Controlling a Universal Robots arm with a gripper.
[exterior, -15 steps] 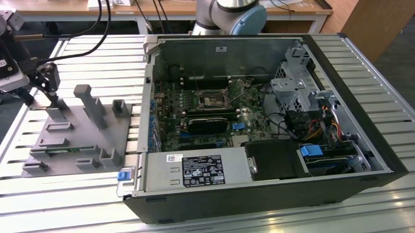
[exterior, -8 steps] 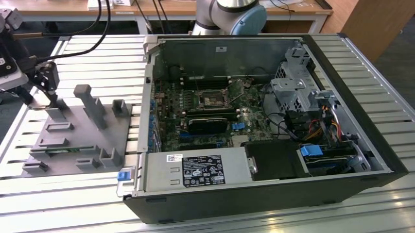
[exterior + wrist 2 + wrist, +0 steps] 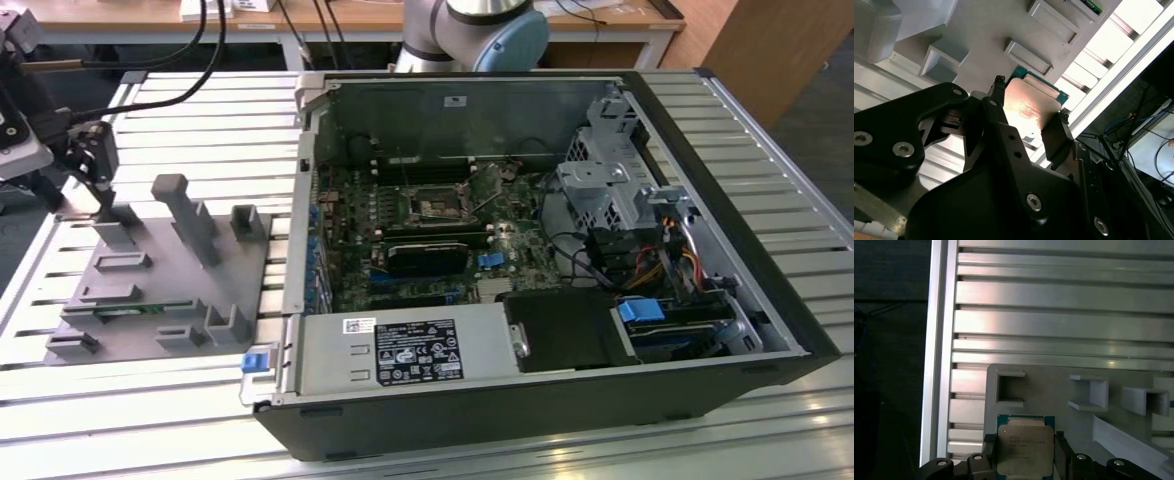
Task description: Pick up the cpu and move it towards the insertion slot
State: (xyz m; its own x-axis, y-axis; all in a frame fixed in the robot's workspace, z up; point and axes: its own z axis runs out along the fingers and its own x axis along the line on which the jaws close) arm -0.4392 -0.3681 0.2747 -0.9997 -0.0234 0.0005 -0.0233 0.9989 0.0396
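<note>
Gripper (image 3: pixel 1025 442) is clamped on the cpu (image 3: pixel 1025 452), with fingers (image 3: pixel 1054 136) pinching its opposite edges. You have the chip over the grey fixture plate (image 3: pixel 1049 392) on the slatted table (image 3: pixel 1054 315), at the exterior view's left; can't tell if it's touching. Insertion slot (image 3: pixel 438 207) sits well apart, inside the open PC case (image 3: pixel 747 300).

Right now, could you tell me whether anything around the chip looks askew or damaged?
Nothing stands out: the cpu sits square in the hand, over the grey fixture plate, with no visible damage.
</note>
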